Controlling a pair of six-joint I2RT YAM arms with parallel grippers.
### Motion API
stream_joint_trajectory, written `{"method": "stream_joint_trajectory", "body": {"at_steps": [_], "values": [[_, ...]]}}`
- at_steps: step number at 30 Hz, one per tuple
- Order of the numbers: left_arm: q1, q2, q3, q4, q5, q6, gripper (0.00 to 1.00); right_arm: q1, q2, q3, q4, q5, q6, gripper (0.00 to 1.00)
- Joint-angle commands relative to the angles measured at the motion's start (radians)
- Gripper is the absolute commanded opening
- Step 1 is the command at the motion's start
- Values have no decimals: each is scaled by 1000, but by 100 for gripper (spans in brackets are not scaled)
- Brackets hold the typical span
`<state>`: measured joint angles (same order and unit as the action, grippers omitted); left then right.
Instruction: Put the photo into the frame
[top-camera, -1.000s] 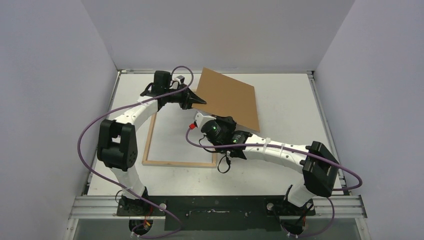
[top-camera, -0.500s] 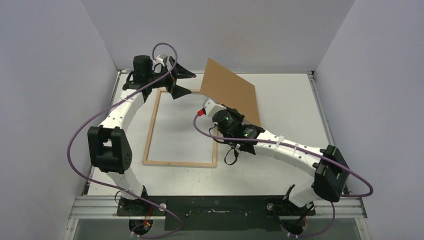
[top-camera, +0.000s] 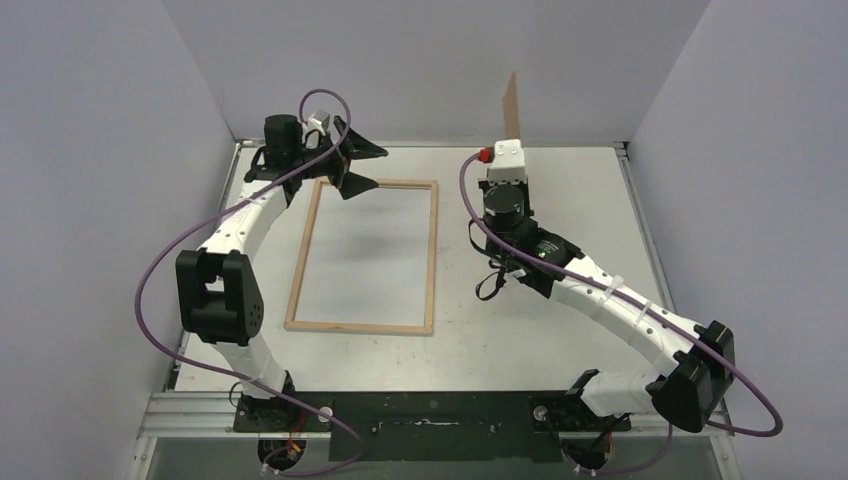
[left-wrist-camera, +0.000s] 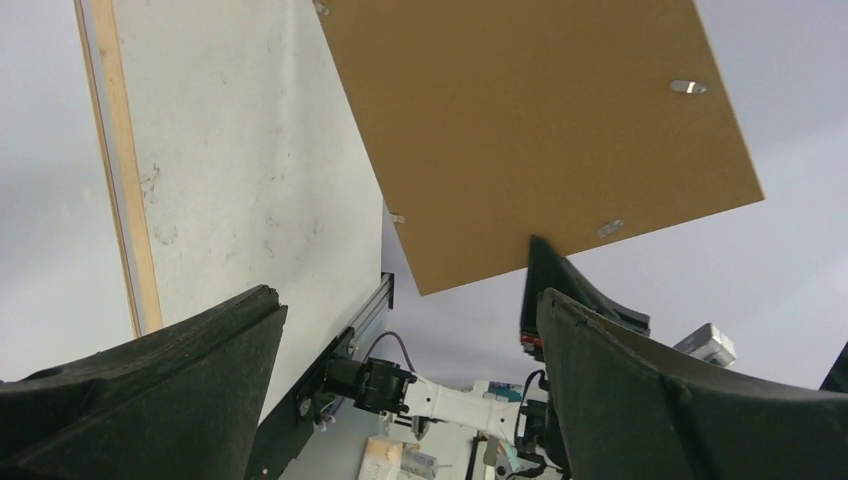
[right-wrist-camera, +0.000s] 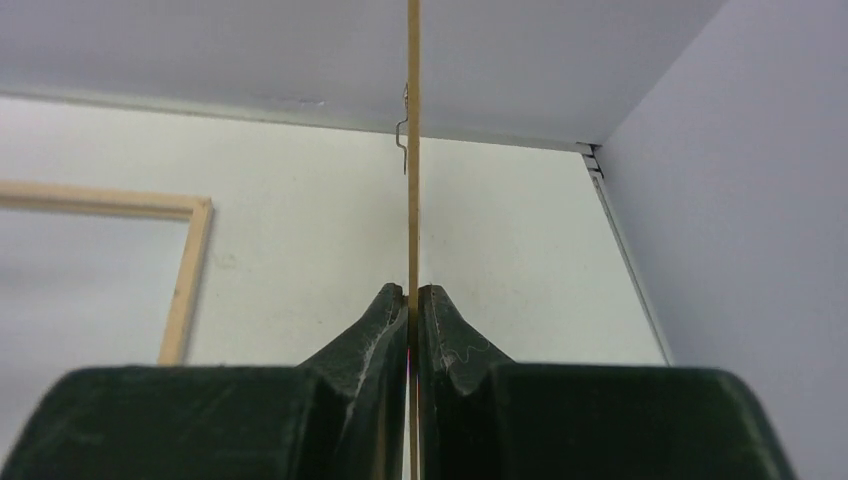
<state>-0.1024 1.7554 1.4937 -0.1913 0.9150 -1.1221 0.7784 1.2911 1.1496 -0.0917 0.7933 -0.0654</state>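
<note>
The table carries the frame, lying flat with its wood back up and its long axis running away from the arm bases. That is what I steer by. Off the frame's far right corner, well apart from it, the brown backing board stands on edge in the air. The right gripper is pinched tight on its lower edge, so the frame's opening is uncovered and nothing stands over it. The left gripper hovers above the frame's far left corner with its jaws spread wide and nothing between them. That makes the left arm the nearer one for the next pick. The photo I cannot make out. The pale area inside the frame may be its white back or only bare surface, and I cannot tell which. If the photo is elsewhere, I judge the free left arm should fetch it, keeping to the frame's left side, away from the raised board.
</note>
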Motion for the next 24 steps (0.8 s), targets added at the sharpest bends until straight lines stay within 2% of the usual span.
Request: {"method": "stream_joint_trajectory", "body": {"at_steps": [1,9,11,13,16,24], "values": [[-32,12,-40,77,-9,-10,97,-24,-75,65,135,197,268,0],[-118,64,-78,165,-9,-104,97,-37,-91,109,42,353,532,0],[-140,70,-119,202,-40,-227,97,-42,-107,103,51,376,586,0],[-162,69,-200,409,-77,-425,97,-48,-118,94,81,364,611,0],[-202,82,-257,585,-132,-625,97,-54,-124,94,116,329,658,0],[-298,137,-268,711,-277,-769,97,-58,-161,74,101,325,878,0]]}}
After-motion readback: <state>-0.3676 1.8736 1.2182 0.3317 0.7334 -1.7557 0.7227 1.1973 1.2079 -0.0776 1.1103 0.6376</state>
